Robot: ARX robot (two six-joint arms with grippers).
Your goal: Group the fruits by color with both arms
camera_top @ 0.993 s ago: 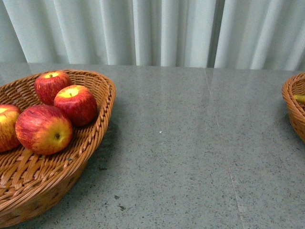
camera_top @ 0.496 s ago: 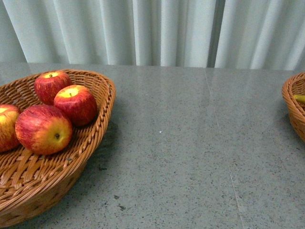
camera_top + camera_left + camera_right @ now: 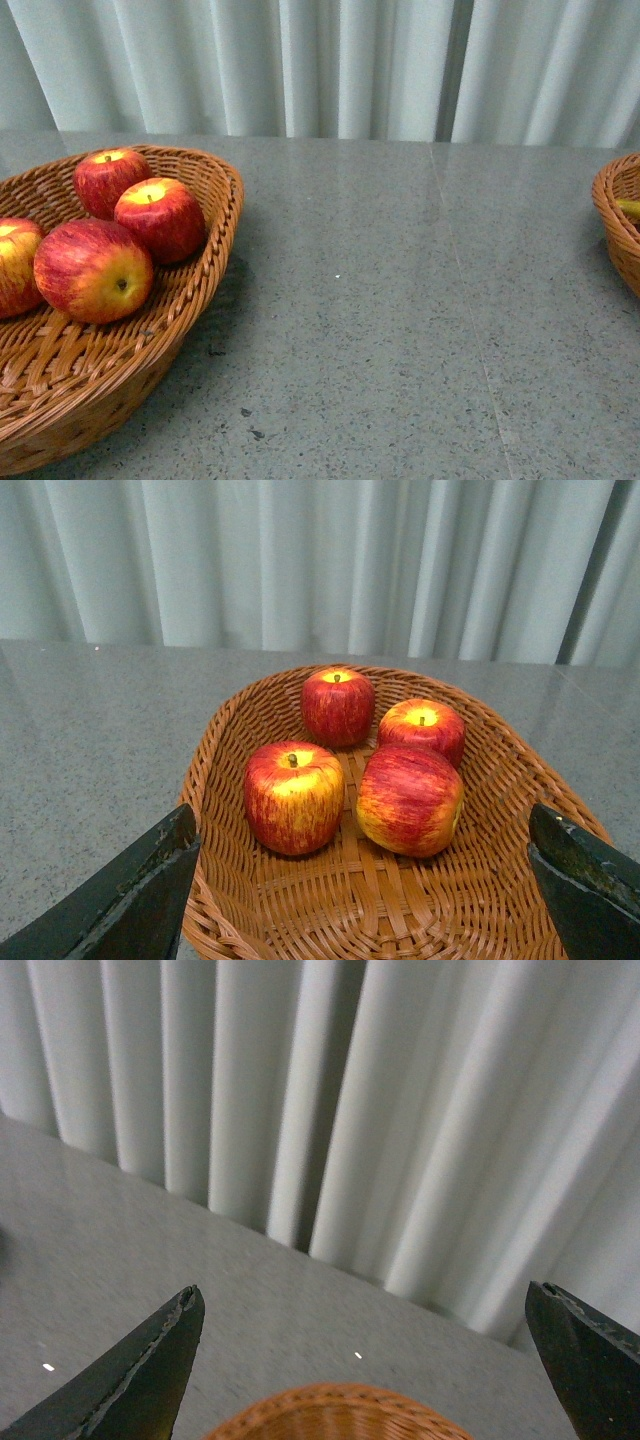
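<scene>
Several red apples with yellow patches lie in a wicker basket (image 3: pixel 205 270) at the table's left; the nearest apple (image 3: pixel 93 271) lies on its side. In the left wrist view the same basket (image 3: pixel 500 780) holds the apples (image 3: pixel 294 797), and my left gripper (image 3: pixel 365 865) hangs open above the basket's near part, nothing between its jaws. A second wicker basket (image 3: pixel 612 215) shows at the right edge with a sliver of yellow banana (image 3: pixel 629 207) inside. My right gripper (image 3: pixel 365 1345) is open above that basket's rim (image 3: pixel 335 1415). Neither arm appears in the front view.
The grey speckled table (image 3: pixel 400 320) spans between the two baskets. Pale pleated curtains (image 3: pixel 330 65) hang behind the table's far edge.
</scene>
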